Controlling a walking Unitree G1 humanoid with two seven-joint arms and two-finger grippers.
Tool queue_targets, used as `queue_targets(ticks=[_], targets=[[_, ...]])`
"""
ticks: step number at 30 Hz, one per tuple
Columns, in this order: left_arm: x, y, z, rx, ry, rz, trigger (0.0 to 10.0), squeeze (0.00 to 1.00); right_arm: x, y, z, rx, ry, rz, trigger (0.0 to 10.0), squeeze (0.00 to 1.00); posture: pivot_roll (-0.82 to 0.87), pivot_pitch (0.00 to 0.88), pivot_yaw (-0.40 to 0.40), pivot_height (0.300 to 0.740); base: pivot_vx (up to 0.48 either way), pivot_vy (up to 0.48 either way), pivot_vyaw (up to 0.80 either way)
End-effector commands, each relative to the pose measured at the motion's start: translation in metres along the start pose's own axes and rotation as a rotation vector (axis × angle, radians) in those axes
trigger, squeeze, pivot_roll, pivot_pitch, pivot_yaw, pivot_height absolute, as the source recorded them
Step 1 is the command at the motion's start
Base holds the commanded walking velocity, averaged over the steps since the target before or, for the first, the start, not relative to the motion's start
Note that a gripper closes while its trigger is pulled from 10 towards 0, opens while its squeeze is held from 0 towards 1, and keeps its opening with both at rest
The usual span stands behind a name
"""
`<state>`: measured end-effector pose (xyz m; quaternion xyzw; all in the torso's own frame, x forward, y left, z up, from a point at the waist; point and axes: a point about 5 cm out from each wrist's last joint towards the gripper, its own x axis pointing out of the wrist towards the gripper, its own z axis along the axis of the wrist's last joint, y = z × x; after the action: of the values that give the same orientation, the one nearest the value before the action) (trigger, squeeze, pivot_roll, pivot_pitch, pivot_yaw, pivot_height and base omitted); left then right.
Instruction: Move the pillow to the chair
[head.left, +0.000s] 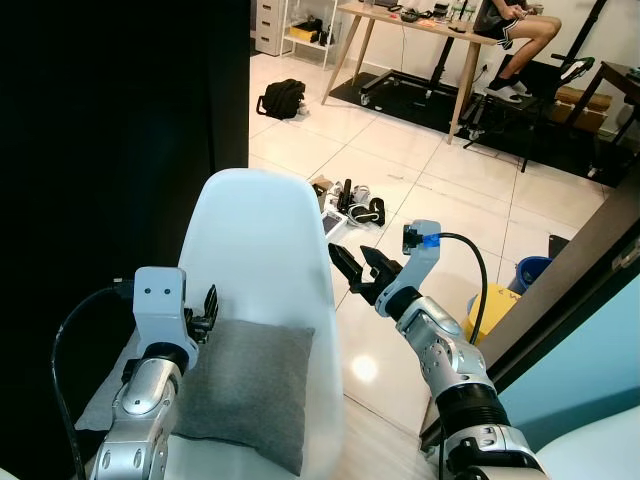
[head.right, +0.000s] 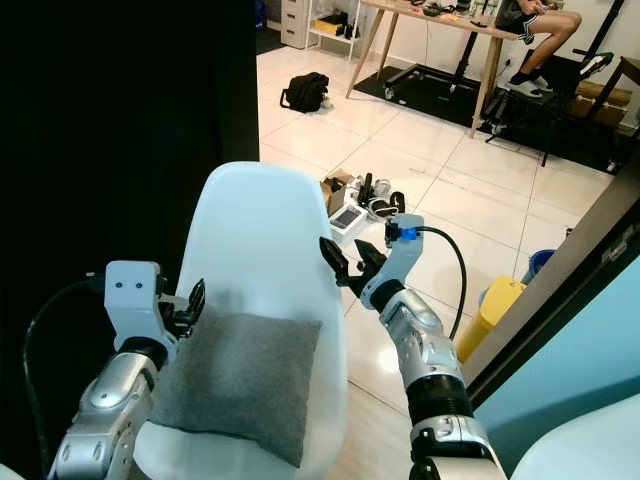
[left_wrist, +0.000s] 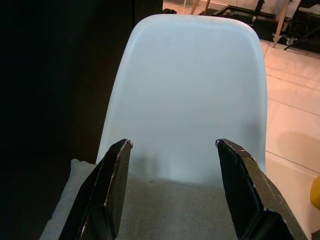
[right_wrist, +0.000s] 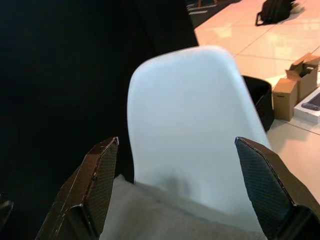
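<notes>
Both silver arms reach forward, elbows bent. The left gripper (head.left: 206, 306) is raised at the left, fingers spread with nothing between them. The right gripper (head.left: 356, 270) points leftward, fingers parted wide, likewise empty.

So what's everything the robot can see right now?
White moulded plastic chair: one, directly ahead.
Grey fabric pillow: one, lying on the chair seat.
Black bag: one, on the tiled floor beyond.
Small boxes and gadgets: a cluster, floor behind the chair.
Yellow container: one, floor at right.
Blue bucket: one, beside it.
Wooden desk: one, far end.
Person: one, seated by the desk.
Left gripper: open, at the pillow's left edge.
Right gripper: open, beside the chair's right edge.
</notes>
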<state>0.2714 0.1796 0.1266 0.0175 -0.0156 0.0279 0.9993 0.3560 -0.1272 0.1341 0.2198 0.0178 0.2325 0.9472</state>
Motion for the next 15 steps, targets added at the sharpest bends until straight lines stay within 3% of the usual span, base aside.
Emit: queue_targets(ticks=[1,8,15], targets=[[0.0014,-0.0021,-0.0040,0.018,0.027,-0.014,10.0,0.00,0.0010,-0.0024,0.0036,0.032,-0.020,-0.019,10.0,0.00,0.01,0.000,-0.124,0.740,-0.341,0.000,0.00],[0.0022,-0.0016,-0.0045,0.013,0.030,-0.013,10.0,0.00,0.0019,-0.0032,0.0038,0.044,-0.010,-0.029,10.0,0.00,0.01,0.000,-0.123,0.740,-0.394,0.000,0.00],[0.0035,-0.0012,-0.0037,0.011,0.028,-0.014,10.0,0.00,0.0020,0.0027,0.0089,0.083,-0.054,0.043,10.0,0.00,0.01,0.000,-0.125,0.740,-0.417,0.000,-0.76]])
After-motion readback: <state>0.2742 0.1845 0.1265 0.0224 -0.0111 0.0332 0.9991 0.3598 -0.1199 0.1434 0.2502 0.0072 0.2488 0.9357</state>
